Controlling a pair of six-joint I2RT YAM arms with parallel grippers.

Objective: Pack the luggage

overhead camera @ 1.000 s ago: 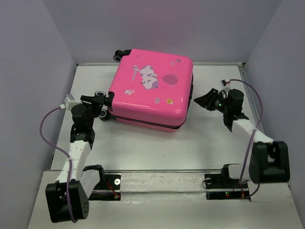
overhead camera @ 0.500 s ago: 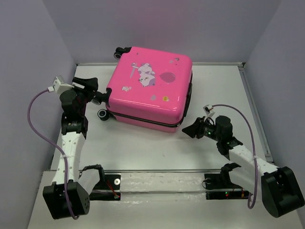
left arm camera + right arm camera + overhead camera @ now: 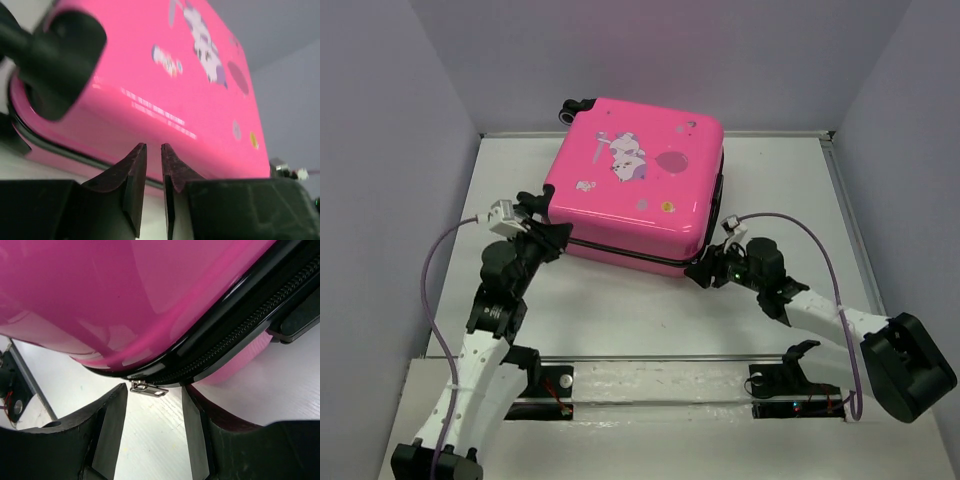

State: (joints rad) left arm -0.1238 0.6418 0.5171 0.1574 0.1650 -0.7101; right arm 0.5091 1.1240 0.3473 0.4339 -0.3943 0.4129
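**A:** Where is the luggage [image 3: 638, 185], and why does it lie that way?

**B:** It lies flat on the table [image 3: 620, 320], centre and towards the far side, printed shell up, with a wheel [image 3: 570, 108] poking out at the far-left corner. The two halves are together. Lying flat puts the black zipper [image 3: 240, 335] seam along the near side, where both arms can get at it.

**A:** So nothing shows of the inside?

**B:** Nothing. No lining and no contents are visible. Judging from that, either the case has yet to be opened or it is being zipped closed. The frames do not say which.

**A:** What is the left arm doing?

**B:** The left gripper [image 3: 556, 233] is at the near-left corner, just beside a black wheel [image 3: 60, 60]. Its fingers are drawn in to a thin slit with nothing in it, and they point at the pink side wall just above the seam. It looks to be moving past that corner, not bracing it, though that is a judgement.

**A:** And the right?

**B:** The right gripper [image 3: 698, 272] is at the near-right corner, low to the table. Its fingers stand apart on either side of the small metal zipper pull [image 3: 148, 388], which hangs below the seam. One finger is very near the pull, but the jaws have not closed on it.

**A:** What does the next move need?

**B:** Probably a clean pinch on that tab. It is small and loose, so it could swing away.
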